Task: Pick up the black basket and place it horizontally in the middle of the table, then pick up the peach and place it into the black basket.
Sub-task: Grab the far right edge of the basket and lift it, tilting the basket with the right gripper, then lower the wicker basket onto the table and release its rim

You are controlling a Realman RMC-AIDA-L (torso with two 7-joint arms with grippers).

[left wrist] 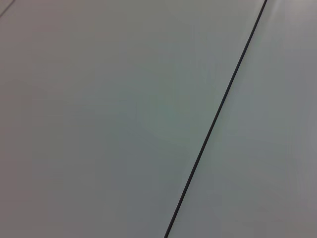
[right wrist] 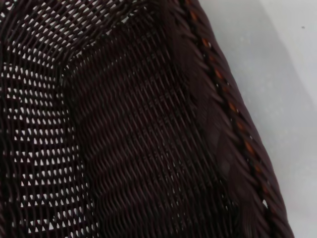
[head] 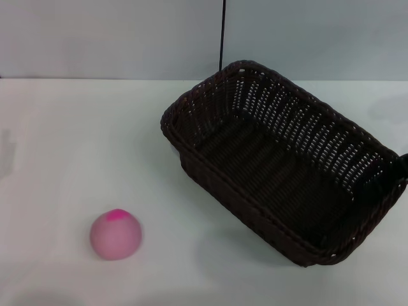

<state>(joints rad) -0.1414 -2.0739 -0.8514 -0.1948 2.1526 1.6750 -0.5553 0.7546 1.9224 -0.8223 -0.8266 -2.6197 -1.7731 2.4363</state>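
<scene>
The black basket [head: 280, 159] sits on the right half of the white table [head: 76, 140], turned diagonally with its open top up. It fills the right wrist view [right wrist: 129, 129], seen from close, with its braided rim along one side. A dark part of my right gripper [head: 401, 167] shows at the basket's far right rim, at the picture's edge. The peach [head: 115, 234], pale pink with a magenta patch on top, rests on the table near the front left, well apart from the basket. My left gripper is out of view.
A thin black gap runs down the grey wall behind the basket and also shows in the left wrist view [left wrist: 218, 114]. The table's back edge meets the wall.
</scene>
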